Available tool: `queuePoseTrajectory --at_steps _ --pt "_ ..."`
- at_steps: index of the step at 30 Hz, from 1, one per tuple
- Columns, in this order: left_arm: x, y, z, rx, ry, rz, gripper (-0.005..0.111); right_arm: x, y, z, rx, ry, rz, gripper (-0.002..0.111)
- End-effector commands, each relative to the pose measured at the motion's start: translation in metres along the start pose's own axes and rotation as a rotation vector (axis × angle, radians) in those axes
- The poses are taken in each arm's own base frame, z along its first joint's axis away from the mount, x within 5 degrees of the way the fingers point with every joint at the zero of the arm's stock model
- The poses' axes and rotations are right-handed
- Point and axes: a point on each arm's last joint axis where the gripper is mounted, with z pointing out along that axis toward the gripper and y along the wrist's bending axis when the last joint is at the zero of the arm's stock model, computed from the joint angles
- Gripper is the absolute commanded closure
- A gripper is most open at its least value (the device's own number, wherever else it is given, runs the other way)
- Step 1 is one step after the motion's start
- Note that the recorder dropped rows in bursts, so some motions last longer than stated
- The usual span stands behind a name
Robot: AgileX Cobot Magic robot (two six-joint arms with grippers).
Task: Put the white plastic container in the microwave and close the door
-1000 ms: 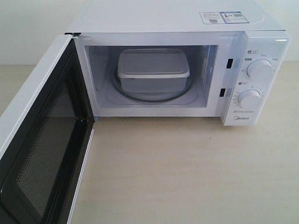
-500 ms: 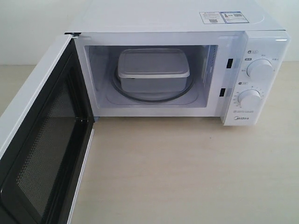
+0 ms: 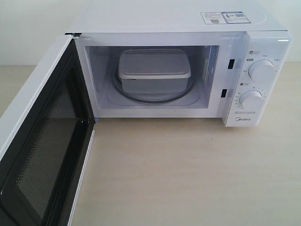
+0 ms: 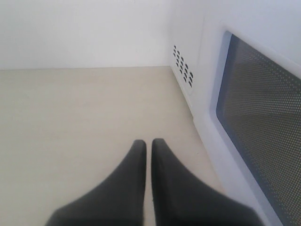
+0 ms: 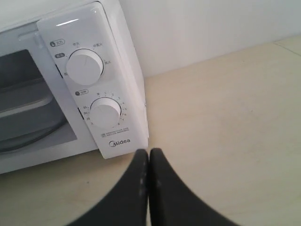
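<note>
The white plastic container (image 3: 154, 70) sits lidded on the glass turntable inside the microwave (image 3: 263, 80). The door (image 3: 44, 136) stands wide open to the left, its black mesh inner face showing. Neither gripper appears in the exterior view. In the left wrist view my left gripper (image 4: 148, 142) is shut and empty, close beside the door's outer window (image 4: 263, 122), above the tabletop. In the right wrist view my right gripper (image 5: 149, 153) is shut and empty, just in front of the microwave's dial panel (image 5: 94, 89), with the container's edge (image 5: 26, 106) dimly seen inside the cavity.
A pale wooden tabletop (image 3: 188, 174) stretches in front of the microwave. A white wall (image 4: 84, 33) stands behind. Vent slots (image 4: 182, 71) mark the microwave's left side next to the open door.
</note>
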Motion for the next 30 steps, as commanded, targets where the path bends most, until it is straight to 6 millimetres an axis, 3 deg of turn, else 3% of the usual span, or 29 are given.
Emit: queuePoseTrajectory --at_steps 1,17,30 --pt "0.0007 -0.0002 0.0001 0.004 -0.001 -0.014 0.102 0.0002 -0.0003 0.0001 0.0 -0.012 -0.077 0.108" --pt "0.0007 -0.0002 0.0001 0.004 -0.001 -0.014 0.102 0.0091 0.0001 -0.0002 -0.014 0.085 -0.236 0.108" --pt "0.0007 -0.0002 0.0001 0.004 -0.001 -0.014 0.102 0.009 0.001 -0.0002 -0.024 0.083 -0.23 0.108"
